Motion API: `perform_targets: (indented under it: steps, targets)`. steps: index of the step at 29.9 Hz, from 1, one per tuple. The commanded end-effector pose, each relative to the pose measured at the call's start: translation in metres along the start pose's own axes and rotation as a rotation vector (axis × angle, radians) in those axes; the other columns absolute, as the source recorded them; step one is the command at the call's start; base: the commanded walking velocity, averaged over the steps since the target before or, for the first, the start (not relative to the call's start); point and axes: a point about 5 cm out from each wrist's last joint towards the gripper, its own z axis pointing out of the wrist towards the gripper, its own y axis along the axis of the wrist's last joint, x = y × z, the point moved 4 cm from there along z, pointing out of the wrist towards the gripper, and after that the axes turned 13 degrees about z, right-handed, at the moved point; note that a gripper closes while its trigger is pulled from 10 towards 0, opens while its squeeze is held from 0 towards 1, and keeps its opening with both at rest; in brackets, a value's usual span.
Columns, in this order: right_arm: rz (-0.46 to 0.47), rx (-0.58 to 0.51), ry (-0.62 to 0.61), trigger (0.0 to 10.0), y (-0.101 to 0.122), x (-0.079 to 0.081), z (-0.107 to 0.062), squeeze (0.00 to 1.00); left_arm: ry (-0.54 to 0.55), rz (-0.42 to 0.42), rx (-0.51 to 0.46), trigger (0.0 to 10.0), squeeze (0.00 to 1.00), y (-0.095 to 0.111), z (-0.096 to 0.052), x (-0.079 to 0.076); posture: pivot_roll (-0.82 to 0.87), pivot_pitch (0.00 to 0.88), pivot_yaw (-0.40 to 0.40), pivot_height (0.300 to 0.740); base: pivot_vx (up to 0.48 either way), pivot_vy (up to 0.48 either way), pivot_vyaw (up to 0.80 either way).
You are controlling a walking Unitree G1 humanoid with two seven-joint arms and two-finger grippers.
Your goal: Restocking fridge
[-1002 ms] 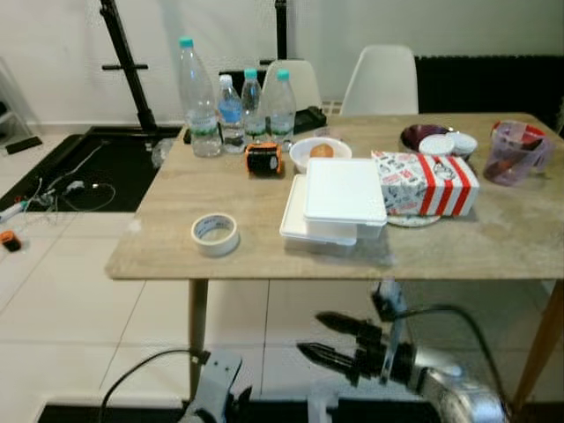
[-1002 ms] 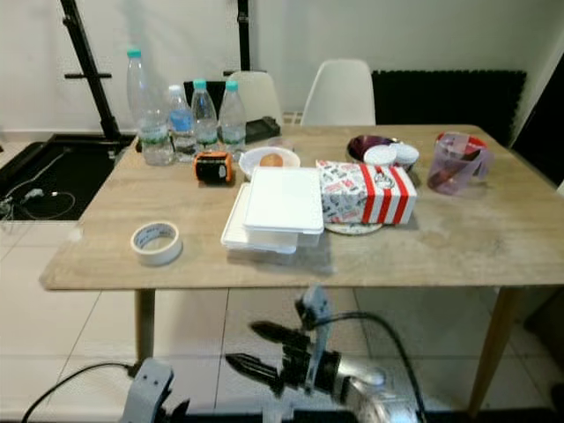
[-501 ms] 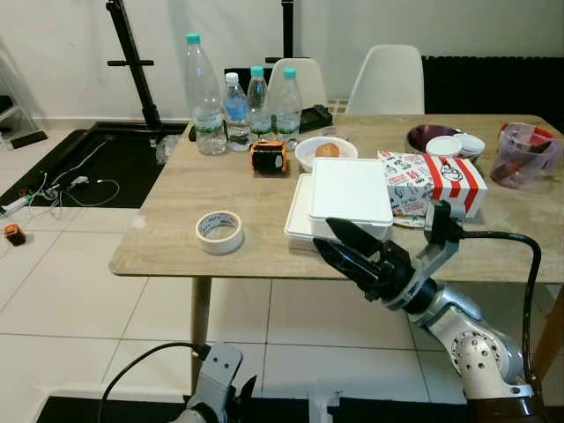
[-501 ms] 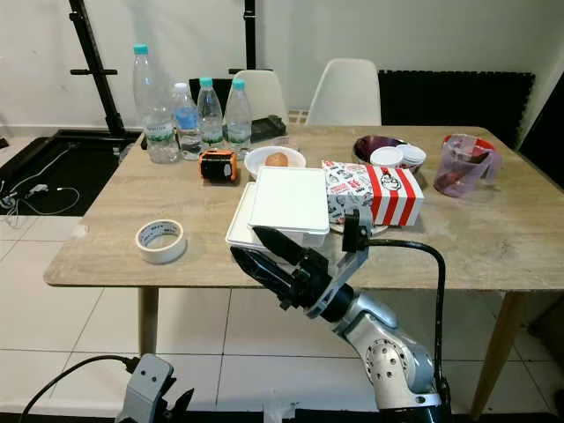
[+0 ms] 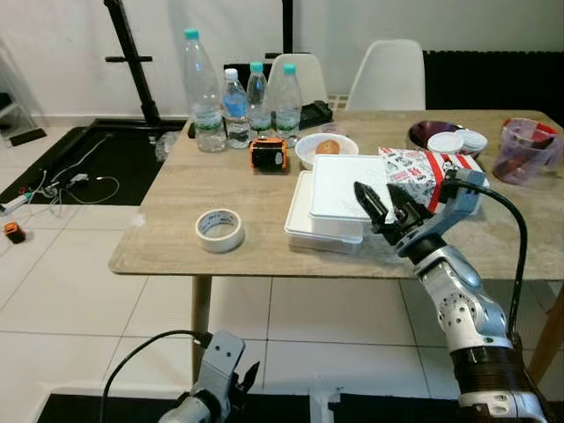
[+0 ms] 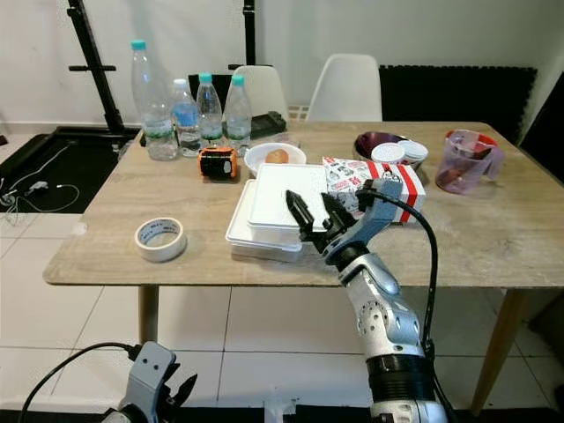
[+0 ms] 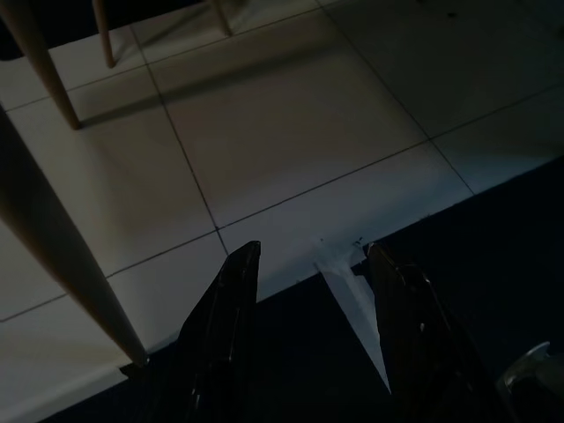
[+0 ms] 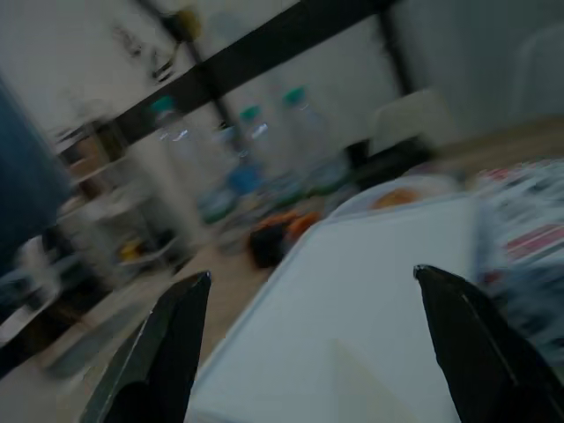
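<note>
Reaching up from below the near edge, our right arm bends at the elbow and angles its silver forearm toward the surface (image 5: 176,194), a pale wood-grain top. The right end effector (image 5: 388,205) hovers over the near right corner of the white boxes (image 5: 339,189), its 2 long black fingers spread apart; we cannot tell whether they touch the lid. In the right wrist view the smooth, flat white lid (image 8: 352,291) lies between the 2 fingers.

The boxes are 2 square, matte containers, stacked, sitting mid-surface. Just beside them on the right lies a red-and-white striped carton (image 5: 436,176). Behind them sit a round white bowl (image 5: 326,150) and a small orange-and-black object (image 5: 269,155). 4 clear plastic bottles (image 5: 238,101) with teal or white caps stand upright at the far left corner. A ring of tape (image 5: 219,230) lies flat near the front left edge.

Our left end effector (image 7: 313,326) hangs low over the tiled floor (image 7: 264,132), fingers apart.
</note>
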Motion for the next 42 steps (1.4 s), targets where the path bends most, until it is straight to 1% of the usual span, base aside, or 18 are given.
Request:
perform_targets:
  steps: [1, 3, 5, 6, 7, 9, 10, 11, 13, 14, 16, 17, 18, 23, 26, 28, 36, 42]
  targets:
    - [-0.017, -0.023, -0.074, 10.0, 0.006, -0.011, 0.003, 1.00, -0.006, -0.020, 0.001, 10.0, 0.00, 0.000, 0.000, -0.003, -0.01, 0.068, -0.006, 0.740, 0.000, 0.000, 0.00]
    - [0.003, -0.019, -0.099, 10.0, 0.006, -0.016, 0.006, 1.00, -0.010, -0.028, -0.014, 10.0, 0.00, 0.004, 0.000, -0.004, -0.01, 0.073, -0.010, 0.740, 0.000, 0.000, 0.00]
    - [0.070, -0.013, -0.166, 10.0, 0.004, -0.027, 0.012, 0.09, -0.024, -0.037, -0.053, 10.0, 0.00, 0.014, 0.001, -0.005, -0.01, 0.078, -0.015, 0.740, 0.000, 0.000, 0.00]
    - [0.107, -0.008, -0.202, 10.0, 0.003, -0.033, 0.014, 0.00, -0.027, -0.041, -0.065, 10.0, 0.00, 0.017, 0.002, -0.004, -0.01, 0.078, -0.015, 0.740, 0.000, 0.000, 0.00]
    - [0.161, 0.002, -0.227, 10.0, 0.001, -0.038, 0.015, 0.00, -0.028, -0.043, -0.073, 10.0, 0.00, 0.019, 0.002, -0.004, 0.00, 0.081, -0.022, 0.740, 0.000, 0.000, 0.00]
    - [0.161, 0.002, -0.227, 10.0, 0.001, -0.038, 0.015, 0.00, -0.028, -0.043, -0.073, 10.0, 0.00, 0.019, 0.002, -0.004, 0.00, 0.081, -0.022, 0.740, 0.000, 0.000, 0.00]
    - [0.210, 0.011, -0.251, 10.0, -0.002, -0.043, 0.015, 0.00, -0.029, -0.046, -0.078, 10.0, 0.00, 0.021, 0.002, -0.004, 0.00, 0.081, -0.022, 0.740, 0.000, 0.000, 0.00]
    - [0.210, 0.011, -0.251, 10.0, -0.002, -0.043, 0.015, 0.00, -0.029, -0.046, -0.078, 10.0, 0.00, 0.021, 0.002, -0.004, 0.00, 0.081, -0.022, 0.740, 0.000, 0.000, 0.00]
    - [0.369, 0.032, -0.303, 10.0, -0.009, -0.054, 0.015, 0.00, -0.031, -0.058, -0.088, 10.0, 0.00, 0.024, 0.002, -0.004, 0.01, 0.082, -0.028, 0.740, 0.000, 0.000, 0.00]
    - [0.369, 0.032, -0.303, 10.0, -0.009, -0.054, 0.015, 0.00, -0.031, -0.058, -0.088, 10.0, 0.00, 0.024, 0.002, -0.004, 0.01, 0.082, -0.028, 0.740, 0.000, 0.000, 0.00]
    - [0.484, 0.029, -0.322, 10.0, -0.010, -0.060, 0.014, 0.00, -0.032, -0.070, -0.095, 10.0, 0.00, 0.026, 0.001, -0.004, 0.01, 0.085, -0.034, 0.740, 0.000, 0.000, 0.00]
    - [0.484, 0.029, -0.322, 10.0, -0.010, -0.060, 0.014, 0.00, -0.032, -0.070, -0.095, 10.0, 0.00, 0.026, 0.001, -0.004, 0.01, 0.085, -0.034, 0.740, 0.000, 0.000, 0.00]
    - [0.565, 0.002, -0.326, 10.0, -0.005, -0.063, 0.014, 0.00, -0.030, -0.089, -0.097, 10.0, 0.00, 0.026, 0.001, -0.005, 0.01, 0.085, -0.036, 0.740, 0.000, 0.000, 0.00]
    - [0.625, -0.016, -0.331, 10.0, -0.003, -0.065, 0.015, 0.00, -0.033, -0.101, -0.095, 10.0, 0.00, 0.026, 0.000, -0.005, 0.01, 0.084, -0.037, 0.740, 0.000, 0.000, 0.00]
    - [0.731, -0.009, -0.290, 10.0, -0.005, -0.062, 0.016, 0.00, -0.043, -0.119, -0.096, 10.0, 0.00, 0.028, -0.001, -0.007, 0.01, 0.083, -0.039, 0.740, 0.000, 0.000, 0.00]
    - [0.753, -0.005, -0.273, 10.0, -0.005, -0.061, 0.016, 0.00, -0.045, -0.123, -0.097, 10.0, 0.00, 0.028, -0.001, -0.007, 0.01, 0.083, -0.039, 0.740, 0.000, 0.000, 0.00]
    - [0.719, 0.192, -0.145, 10.0, -0.033, -0.040, 0.015, 0.00, -0.068, -0.127, -0.095, 10.0, 0.00, 0.031, 0.000, -0.012, 0.00, 0.084, -0.043, 0.740, 0.000, 0.000, 0.00]
    - [0.701, 0.217, -0.157, 10.0, -0.038, -0.042, 0.013, 0.00, -0.085, -0.125, -0.091, 10.0, 0.00, 0.032, 0.000, -0.016, 0.00, 0.082, -0.043, 0.740, 0.000, 0.000, 0.00]
